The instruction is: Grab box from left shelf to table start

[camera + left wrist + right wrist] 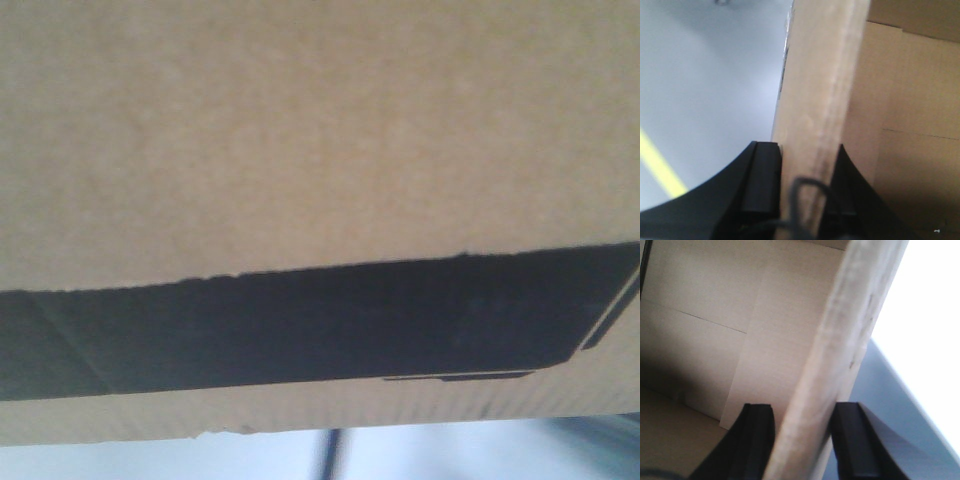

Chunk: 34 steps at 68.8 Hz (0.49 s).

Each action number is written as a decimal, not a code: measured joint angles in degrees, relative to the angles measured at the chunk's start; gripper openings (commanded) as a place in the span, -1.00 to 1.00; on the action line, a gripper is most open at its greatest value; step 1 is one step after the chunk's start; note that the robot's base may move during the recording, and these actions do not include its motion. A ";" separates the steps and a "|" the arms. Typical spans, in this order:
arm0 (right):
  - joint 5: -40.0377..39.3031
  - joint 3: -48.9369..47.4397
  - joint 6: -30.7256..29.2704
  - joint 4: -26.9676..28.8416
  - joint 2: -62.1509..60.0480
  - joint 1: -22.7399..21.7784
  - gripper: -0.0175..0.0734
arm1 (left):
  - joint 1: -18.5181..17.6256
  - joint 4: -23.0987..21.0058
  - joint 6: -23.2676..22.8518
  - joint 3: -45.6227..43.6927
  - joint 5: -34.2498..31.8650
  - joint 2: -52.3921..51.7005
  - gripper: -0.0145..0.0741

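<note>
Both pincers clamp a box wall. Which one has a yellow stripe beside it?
The left pincer: a yellow stripe crosses the pale surface outside the box wall it clamps. Beside the right pincer there is only white glare and dark grey.

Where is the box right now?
The box fills the front view close to the camera; the left gripper and the right gripper each clamp one of its walls.
</note>
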 measured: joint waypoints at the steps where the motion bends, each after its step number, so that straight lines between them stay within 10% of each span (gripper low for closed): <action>1: 0.00 0.00 0.00 0.00 0.00 0.00 -0.49 | 0.00 0.00 0.00 0.00 0.00 0.00 -0.88; 34: 0.09 0.00 0.00 0.00 -0.10 0.00 -0.49 | 0.00 0.00 0.00 0.00 0.00 0.00 -0.88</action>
